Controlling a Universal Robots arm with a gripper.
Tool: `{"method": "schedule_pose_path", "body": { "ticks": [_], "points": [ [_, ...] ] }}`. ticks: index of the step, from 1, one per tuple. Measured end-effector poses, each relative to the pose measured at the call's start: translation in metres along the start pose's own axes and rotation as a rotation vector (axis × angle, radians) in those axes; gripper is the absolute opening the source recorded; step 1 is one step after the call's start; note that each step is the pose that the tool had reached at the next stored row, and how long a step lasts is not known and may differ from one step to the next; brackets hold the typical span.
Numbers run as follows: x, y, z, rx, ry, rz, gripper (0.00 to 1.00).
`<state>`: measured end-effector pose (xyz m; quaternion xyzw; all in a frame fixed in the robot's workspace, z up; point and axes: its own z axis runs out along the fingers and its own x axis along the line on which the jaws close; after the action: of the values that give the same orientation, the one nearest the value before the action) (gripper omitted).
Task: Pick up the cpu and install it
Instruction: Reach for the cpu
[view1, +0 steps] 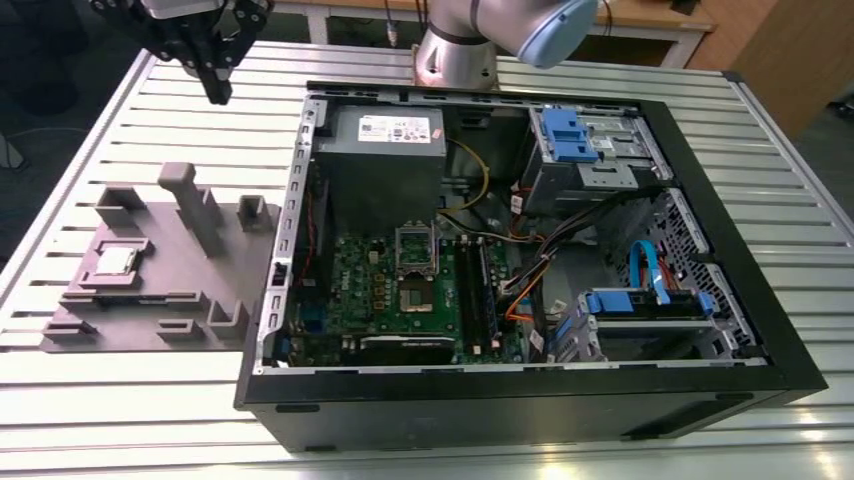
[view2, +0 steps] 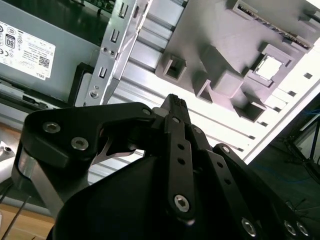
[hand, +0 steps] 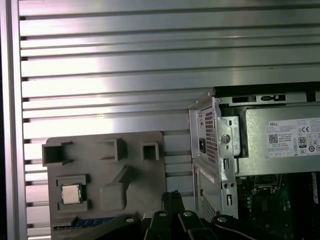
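The gripper (view1: 218, 92), fingers (view2: 175, 107) pressed together and empty, is hovering over the far table (view1: 120, 130) while the cpu (view1: 118, 261) is lying in the grey tray (view1: 140, 328), at the exterior view's left of the computer case (view1: 534, 390).

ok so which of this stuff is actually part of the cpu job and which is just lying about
Part of the job:
small silvery square cpu in the grey plastic tray
metal-framed socket on the green motherboard
black gripper, nothing in its jaws

Just lying about:
grey metal power supply box
blue plastic drive bracket
flat blue cable
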<state>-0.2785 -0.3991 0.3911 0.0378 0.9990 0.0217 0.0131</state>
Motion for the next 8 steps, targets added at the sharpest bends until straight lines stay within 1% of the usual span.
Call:
{"method": "schedule_pose_path", "body": {
  "ticks": [6, 8],
  "points": [
    [0.0100, -0.0008, -0.0001, -0.0001, -0.0001, 0.000, 0.10],
    [0.0122, -0.0009, -0.0002, 0.0000, 0.0000, 0.000, 0.10]
  ]
}}
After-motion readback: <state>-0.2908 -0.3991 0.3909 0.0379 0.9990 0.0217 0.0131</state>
